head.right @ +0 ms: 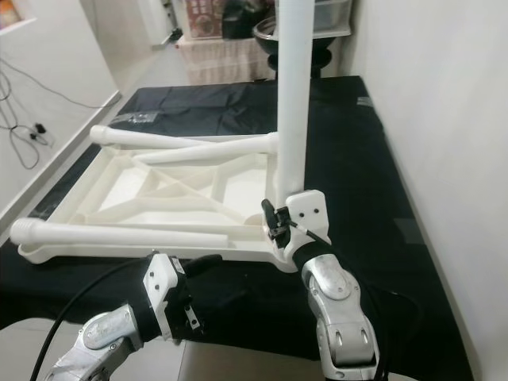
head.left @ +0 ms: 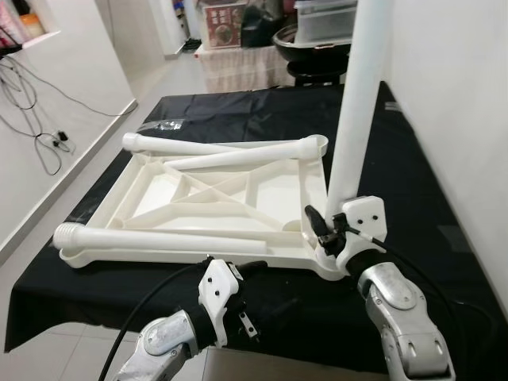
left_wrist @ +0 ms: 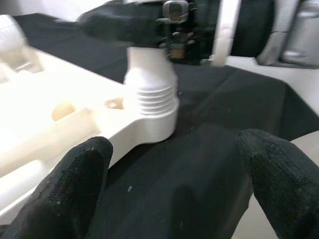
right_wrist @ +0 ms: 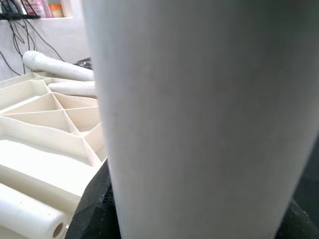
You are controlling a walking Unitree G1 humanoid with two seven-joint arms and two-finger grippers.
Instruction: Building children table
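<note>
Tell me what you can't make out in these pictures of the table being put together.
- Top of the upright leg: cut off by the upper edge in both eye views.
- Right tool fingers: in the right wrist view the leg blocks them, so how far they wrap it is unclear.
- Whether the leg's thread is fully seated in the tabletop corner: blurred in the left wrist view.
- Items beyond the black cloth: too small to identify.

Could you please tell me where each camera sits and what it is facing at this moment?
Left and right eye views: on the head, looking down at the upturned white plastic tabletop on the black cloth; both silver arms show.
Left wrist view: along the open left gripper, toward the upright white leg.
Right wrist view: pressed close against that leg, which the right gripper holds.
All share the leg.
</note>
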